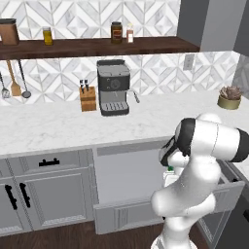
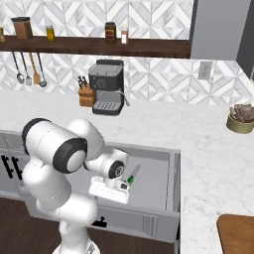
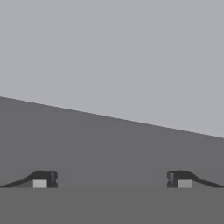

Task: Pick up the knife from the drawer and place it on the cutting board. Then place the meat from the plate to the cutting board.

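The robot is reaching down into the open drawer (image 2: pixel 163 168) to get the knife (image 2: pixel 132 175), which lies flat inside just beside the hand. Its claw (image 3: pixel 112 179) is wide apart and holds nothing. Next, I think, it must line up over the green handle and squeeze.

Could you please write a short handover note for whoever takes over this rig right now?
Claw: open, empty, down inside the open drawer.
Knife: lying on the drawer floor, right beside the hand, not gripped.
Board: on the counter at the near right, only its corner in view.
Done: drawer open, arm lowered into it.
Left: grasp the knife, set it on the board, then move the meat from the plate to the board.
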Tool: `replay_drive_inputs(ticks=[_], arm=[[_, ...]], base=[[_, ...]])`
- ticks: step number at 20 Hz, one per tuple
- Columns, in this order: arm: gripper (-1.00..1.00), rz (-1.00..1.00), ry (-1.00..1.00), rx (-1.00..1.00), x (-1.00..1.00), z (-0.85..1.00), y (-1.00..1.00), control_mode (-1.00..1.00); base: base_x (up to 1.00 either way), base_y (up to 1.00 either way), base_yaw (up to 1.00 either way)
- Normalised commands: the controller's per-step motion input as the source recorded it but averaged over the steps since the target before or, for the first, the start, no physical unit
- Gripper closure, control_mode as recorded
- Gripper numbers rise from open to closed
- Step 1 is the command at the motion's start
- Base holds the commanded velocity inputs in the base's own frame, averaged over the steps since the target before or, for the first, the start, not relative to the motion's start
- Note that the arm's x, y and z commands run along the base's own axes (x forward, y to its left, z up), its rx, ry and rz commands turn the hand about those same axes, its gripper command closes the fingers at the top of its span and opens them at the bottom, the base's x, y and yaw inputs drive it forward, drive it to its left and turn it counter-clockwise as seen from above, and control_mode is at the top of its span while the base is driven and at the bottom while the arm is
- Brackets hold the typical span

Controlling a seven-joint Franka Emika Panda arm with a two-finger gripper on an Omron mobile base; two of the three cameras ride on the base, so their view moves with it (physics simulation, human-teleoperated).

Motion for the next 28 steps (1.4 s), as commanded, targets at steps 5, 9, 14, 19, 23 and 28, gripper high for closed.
replay_drive_inputs(ticks=[5, 9, 14, 19, 23, 28], arm=[[-1.00, 0.00, 0.00, 0.00, -0.42, 0.71, -0.03, -1.00], [-1.00, 0.00, 0.00, 0.00, 0.76, 0.90, -0.18, -1.00], [-1.00, 0.00, -0.02, 0.00, 0.58, 0.19, -0.35, -1.00], [-1.00, 0.00, -0.04, 0.00, 0.51, 0.00, -0.33, -1.00], [-1.00, 0.00, 0.00, 0.00, 0.61, -0.04, -0.12, -1.00], [-1.00, -0.01, 0.00, 0.00, 0.46, -0.22, 0.00, -1.00]], base=[[0.00, 0.00, 0.00], [0.00, 0.00, 0.00], [0.00, 0.00, 0.00], [0.00, 0.00, 0.00], [0.00, 0.00, 0.00], [0.00, 0.00, 0.00]])
